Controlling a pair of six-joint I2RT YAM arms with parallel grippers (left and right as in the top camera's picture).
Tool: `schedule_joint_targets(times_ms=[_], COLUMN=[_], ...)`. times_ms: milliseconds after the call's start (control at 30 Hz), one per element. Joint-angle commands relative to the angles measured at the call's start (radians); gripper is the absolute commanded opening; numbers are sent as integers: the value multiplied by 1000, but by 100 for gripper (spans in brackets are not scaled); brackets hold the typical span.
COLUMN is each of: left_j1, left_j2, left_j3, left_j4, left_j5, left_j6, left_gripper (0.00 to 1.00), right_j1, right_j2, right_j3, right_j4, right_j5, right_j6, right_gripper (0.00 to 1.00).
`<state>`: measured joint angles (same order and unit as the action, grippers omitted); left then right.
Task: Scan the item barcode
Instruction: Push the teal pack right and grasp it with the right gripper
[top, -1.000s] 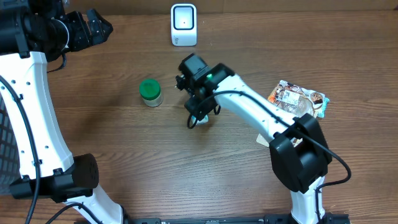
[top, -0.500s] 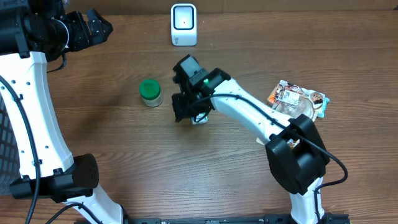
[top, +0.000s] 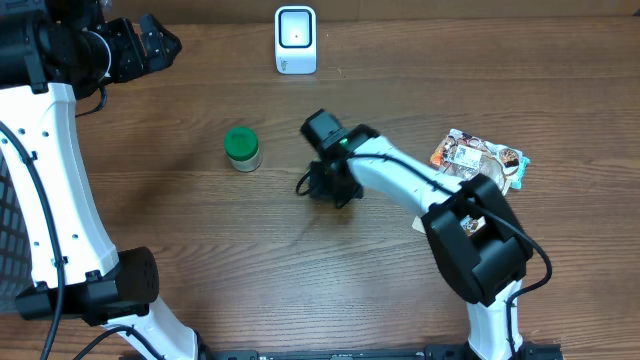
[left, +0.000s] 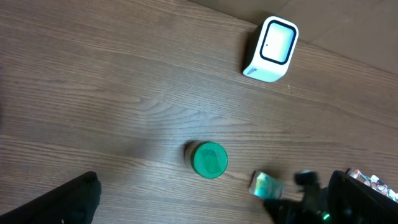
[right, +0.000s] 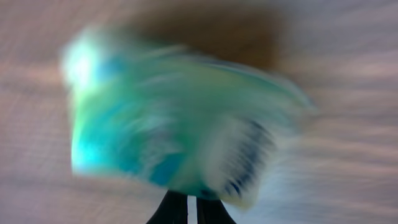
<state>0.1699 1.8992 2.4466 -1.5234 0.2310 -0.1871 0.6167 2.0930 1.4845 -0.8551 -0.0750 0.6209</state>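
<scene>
The packet (right: 180, 124), teal and badly blurred, fills the right wrist view with its lower edge meeting the tips of the right gripper (right: 186, 210), whose jaws are clenched together; whether they pinch it I cannot tell. It is low over the bench (top: 200, 250), between the green-lidded jar (top: 241, 148) and the right arm. The left gripper (top: 152, 42) hangs released, well apart.

No writing can be read on the scanner (top: 295, 40) or the snack packet (top: 478, 160), whose print is too small.
</scene>
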Motion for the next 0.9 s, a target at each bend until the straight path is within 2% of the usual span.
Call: schedule_joint_targets(times_ms=[0,167,300,467,533,567,633,733,867], left_j1=[-5,-6,-6,-8,-8,-7,-6,-7,-7], left_j2=[-2,-2,-2,-2,-2,-2,-2,-2,-2], left_j3=[1,1,1,1,1,1,1,1,1], left_j4=[2,2,2,2,2,2,2,2,2], left_j5=[-3,-3,-3,-3,-3,-3,-3,-3,-3], left_j6=[-3,-3,-3,-3,-3,-3,-3,-3,-3], left_gripper=[100,100,100,100,100,100,100,100,100], right_j1=[-80,-167,-191,-166,-172,-196,-232,-254,-229], right_j2=[0,0,0,0,0,-3,-11,-11,-11], right_j3=[1,1,1,1,3,4,4,2,1], right_j4=[14,132,305,359,325,274,200,129,119], right_j5=[137,134,-86,-108,-37,22,53,68,37], right_j6=[11,-58,-211,-210,-148,-47,44,98,113], right_gripper=[4,4,5,5,5,5,4,4,4])
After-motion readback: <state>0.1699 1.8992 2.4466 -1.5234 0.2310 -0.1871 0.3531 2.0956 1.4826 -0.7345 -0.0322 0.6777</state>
